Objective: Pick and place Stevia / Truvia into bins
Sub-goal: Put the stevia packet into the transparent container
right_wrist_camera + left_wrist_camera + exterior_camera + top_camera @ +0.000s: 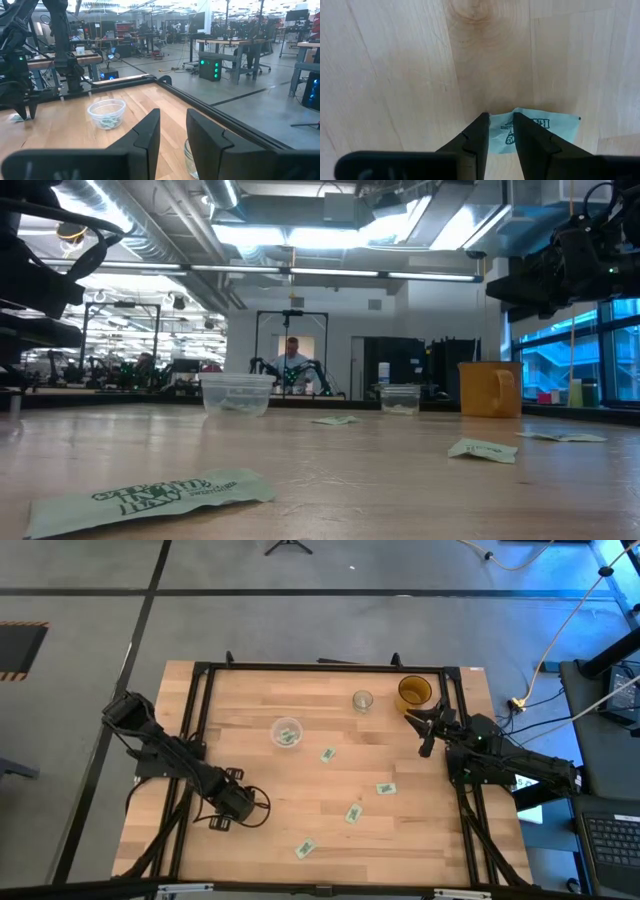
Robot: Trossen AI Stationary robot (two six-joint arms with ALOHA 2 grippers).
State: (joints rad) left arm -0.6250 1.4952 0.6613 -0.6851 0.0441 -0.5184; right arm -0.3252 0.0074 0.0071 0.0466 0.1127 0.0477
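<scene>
1. The left gripper (500, 125) is down low at the near-left part of the bench (300, 800), fingers narrowed with a pale green sachet (540, 127) lying between and beyond the tips. Only a slim gap shows between the fingers (477, 137), and I cannot tell whether they already pinch the paper or only straddle its edge.
2. From above, the left gripper (237, 802) sits near the bench's near-left corner and covers that sachet completely.
3. Four more sachets lie loose on the wood: one mid-bench (327, 755), one toward the right (385, 788), one nearer the front (353, 813) and one close to the front edge (305, 848).
4. The wide clear cup (287, 732) stands further back, well apart from the left gripper, with a bit of green already inside. A smaller clear cup (362, 700) and an amber cup (413, 693) stand along the far side.
5. The right gripper (428, 730) hangs raised just beside the amber cup, fingers parted a little and holding nothing.
6. My read: this is the pick step. The next move calls for a firm pinch on the thin paper, a clean lift, then a carry over to the wide clear cup for release above its open top.
7. The risk is the flat sachet sliding on the wood rather than coming up.
</scene>
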